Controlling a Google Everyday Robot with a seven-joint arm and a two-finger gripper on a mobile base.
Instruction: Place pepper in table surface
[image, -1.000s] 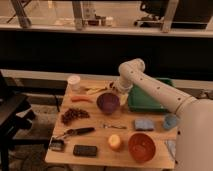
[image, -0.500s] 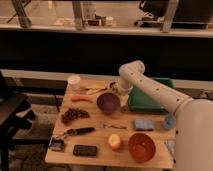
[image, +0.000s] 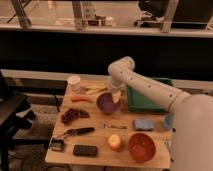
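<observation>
Since the pepper (image: 81, 99) is seen lying flat on the table surface (image: 97, 140), centre-left, beside the purple bowl (image: 105, 103), placement is judged done. The gripper (image: 116, 95) is held over the bowl's right rim, clear of it; its grip state cannot be told.

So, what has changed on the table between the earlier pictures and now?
Nothing on the table has visibly changed. The gripper has moved left, to over the right rim of the purple bowl. The pepper lies on the table surface beside that bowl, apart from the gripper, as before.
</observation>
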